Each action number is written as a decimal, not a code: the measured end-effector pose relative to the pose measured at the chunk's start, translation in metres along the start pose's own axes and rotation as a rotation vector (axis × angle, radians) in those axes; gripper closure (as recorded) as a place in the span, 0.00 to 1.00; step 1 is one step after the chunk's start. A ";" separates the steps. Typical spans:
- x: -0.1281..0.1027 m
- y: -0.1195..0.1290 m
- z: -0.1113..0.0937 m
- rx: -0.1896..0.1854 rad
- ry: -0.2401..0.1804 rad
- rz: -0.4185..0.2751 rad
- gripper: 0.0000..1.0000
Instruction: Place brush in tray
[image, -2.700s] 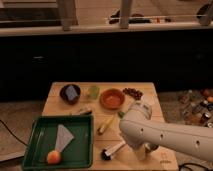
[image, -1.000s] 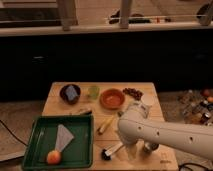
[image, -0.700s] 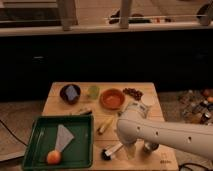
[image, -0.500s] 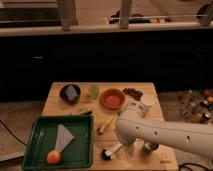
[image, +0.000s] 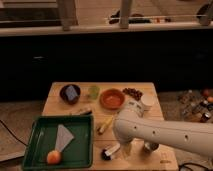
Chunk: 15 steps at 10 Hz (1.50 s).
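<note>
The brush (image: 111, 151) lies on the wooden table near its front edge, just right of the tray. Its black bristle head points left and its white handle runs right, under my arm. The green tray (image: 80, 131) sits at the table's front left and holds an orange fruit (image: 53, 157) and a pale folded cloth (image: 63, 137). My gripper (image: 126, 149) hangs below the white arm, right at the handle end of the brush, and the arm hides most of it.
An orange bowl (image: 112, 98), a dark bowl (image: 70, 93), a green cup (image: 93, 91), brown snacks (image: 132, 93) and a white cup (image: 146, 104) stand along the back. A fork (image: 82, 112) and a yellow item (image: 105, 125) lie mid-table.
My arm has shifted slightly to the left, toward the brush. The brush and the other objects have not moved.
</note>
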 end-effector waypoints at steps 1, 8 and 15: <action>0.002 0.001 0.003 -0.007 -0.010 0.008 0.20; 0.019 0.005 0.038 -0.029 -0.126 0.066 0.20; 0.018 -0.005 0.079 -0.057 -0.153 0.060 0.24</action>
